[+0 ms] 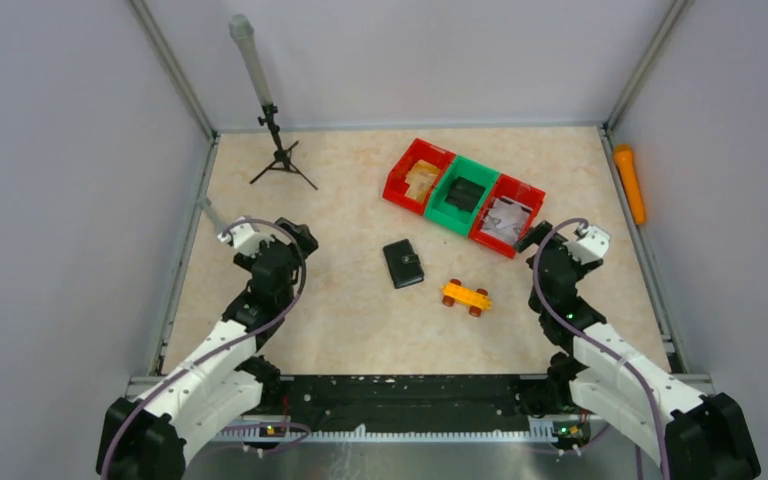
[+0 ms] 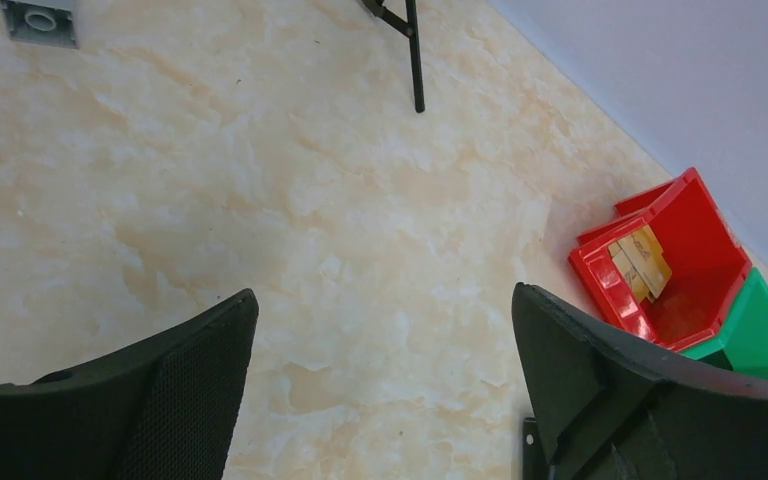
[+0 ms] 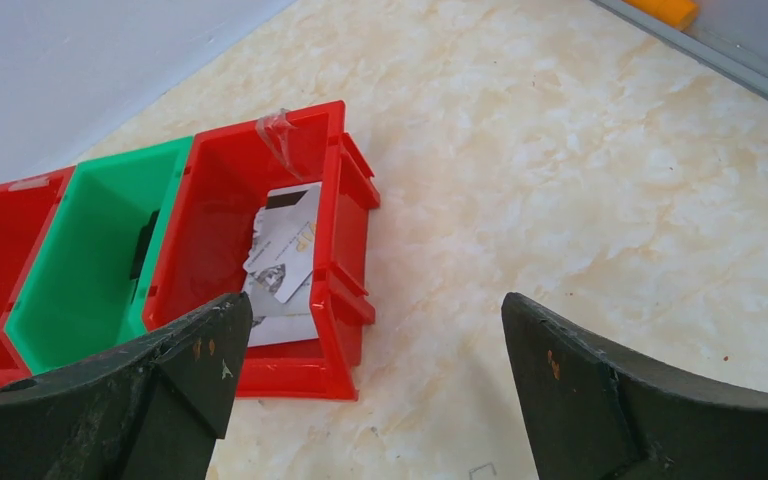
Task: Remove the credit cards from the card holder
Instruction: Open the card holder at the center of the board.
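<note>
Left gripper (image 2: 382,300) jaws wide apart, nothing between them, hanging over bare table (image 1: 340,210) on the left side; right gripper (image 3: 375,305) same, spread wide and empty, on the right side just near of the bins.

Card holder (image 1: 403,264) lies flat near mid-table, between the two arms and touching neither; looks closed, small pale clasp showing at its right edge; partly visible in the left wrist view.

Toy car (image 1: 466,297), yellow-orange, sits near the card holder, to its right and closer to the arm bases; not touching it.

Three bins in a diagonal row behind the card holder, sides touching: left red bin (image 2: 600,275) holds yellowish cards; green bin (image 3: 90,260) holds a black item (image 3: 145,245); right red bin (image 3: 345,230) holds white printed cards or slips, can't tell which.

Small black tripod (image 1: 282,160) stands at far left; orange stick (image 1: 630,183) lies beyond the right table rail.
</note>
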Controlling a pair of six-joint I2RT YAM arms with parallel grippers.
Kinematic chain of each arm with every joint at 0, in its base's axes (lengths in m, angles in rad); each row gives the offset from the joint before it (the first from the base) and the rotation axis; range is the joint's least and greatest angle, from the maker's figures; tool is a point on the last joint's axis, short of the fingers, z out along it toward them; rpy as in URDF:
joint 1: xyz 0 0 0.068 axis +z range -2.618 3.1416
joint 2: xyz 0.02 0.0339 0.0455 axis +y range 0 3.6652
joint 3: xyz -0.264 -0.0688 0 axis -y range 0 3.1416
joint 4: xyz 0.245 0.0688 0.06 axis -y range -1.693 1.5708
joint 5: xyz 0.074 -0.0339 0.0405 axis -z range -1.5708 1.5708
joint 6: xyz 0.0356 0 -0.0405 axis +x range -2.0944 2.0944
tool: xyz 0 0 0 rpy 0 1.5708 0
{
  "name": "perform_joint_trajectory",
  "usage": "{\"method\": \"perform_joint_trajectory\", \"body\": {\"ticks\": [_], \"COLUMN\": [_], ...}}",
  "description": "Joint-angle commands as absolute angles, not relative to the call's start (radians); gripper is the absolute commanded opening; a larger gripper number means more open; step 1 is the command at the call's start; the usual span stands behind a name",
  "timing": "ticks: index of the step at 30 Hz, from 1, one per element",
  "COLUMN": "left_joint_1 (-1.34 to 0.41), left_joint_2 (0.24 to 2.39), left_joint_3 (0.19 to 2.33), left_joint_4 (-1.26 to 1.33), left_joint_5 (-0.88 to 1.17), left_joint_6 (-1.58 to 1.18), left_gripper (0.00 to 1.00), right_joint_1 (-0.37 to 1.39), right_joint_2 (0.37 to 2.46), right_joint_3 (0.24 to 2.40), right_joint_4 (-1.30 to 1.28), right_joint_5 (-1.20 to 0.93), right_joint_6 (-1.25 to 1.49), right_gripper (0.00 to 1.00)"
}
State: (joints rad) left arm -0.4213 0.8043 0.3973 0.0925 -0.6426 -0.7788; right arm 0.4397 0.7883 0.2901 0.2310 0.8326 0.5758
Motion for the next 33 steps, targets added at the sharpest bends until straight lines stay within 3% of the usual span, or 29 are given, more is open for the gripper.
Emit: {"method": "perform_joint_trajectory", "body": {"ticks": [1, 6, 16, 20, 30, 33], "left_joint_1": [-0.422, -0.422, -0.421, -0.421, -0.425, -0.425], "left_joint_2": [0.837, 0.887, 1.071, 1.234, 1.53, 1.572], "left_joint_3": [0.435, 0.462, 0.505, 0.627, 0.85, 0.9], "left_joint_4": [0.159, 0.17, 0.365, 0.272, -0.008, -0.092], "left_joint_5": [-0.586, -0.513, -0.014, 0.147, 0.248, 0.261], "left_joint_6": [-0.744, -0.703, -0.554, -0.531, -0.543, -0.534], "left_gripper": [0.99, 0.99, 0.99, 0.99, 0.98, 0.91], "right_joint_1": [0.434, 0.436, 0.435, 0.436, 0.435, 0.436], "right_joint_2": [0.79, 0.792, 0.802, 0.802, 0.818, 0.826], "right_joint_3": [0.334, 0.334, 0.299, 0.298, 0.304, 0.309], "right_joint_4": [0.246, 0.252, 0.366, 0.377, 0.386, 0.383], "right_joint_5": [0.825, 0.817, 0.651, 0.625, 0.589, 0.585], "right_joint_6": [0.587, 0.584, 0.53, 0.517, 0.503, 0.502], "right_gripper": [0.99, 0.99, 0.99, 0.99, 0.98, 0.98]}}
